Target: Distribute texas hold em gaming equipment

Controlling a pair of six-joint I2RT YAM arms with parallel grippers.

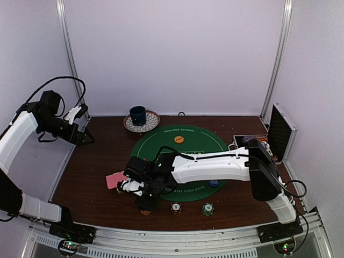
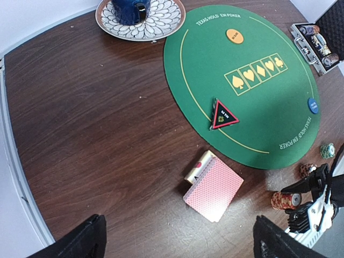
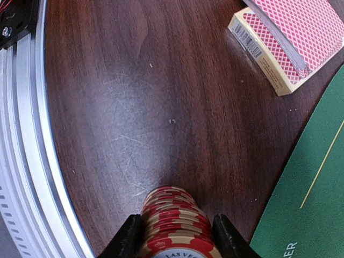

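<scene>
Red-and-cream chip stack (image 3: pixel 174 215) stands on the dark wooden table (image 2: pixel 97 134), clasped between the right gripper's (image 3: pixel 177 239) jaws. A brown stack (image 2: pixel 308 170) and a green stack (image 2: pixel 327 150) stand beside the green felt mat (image 2: pixel 204 70). One pink-backed deck (image 2: pixel 214 189) touches its box (image 2: pixel 200 167). One triangle marker (image 2: pixel 223 114), one orange disc (image 2: pixel 234 36) and one blue disc (image 2: pixel 313 105) lie on the mat. The left gripper (image 2: pixel 180 244) hangs wide and empty.

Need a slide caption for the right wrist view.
Right gripper pinches a red-and-cream striped poker chip stack on the dark wooden table, pink-backed cards beyond.
</scene>
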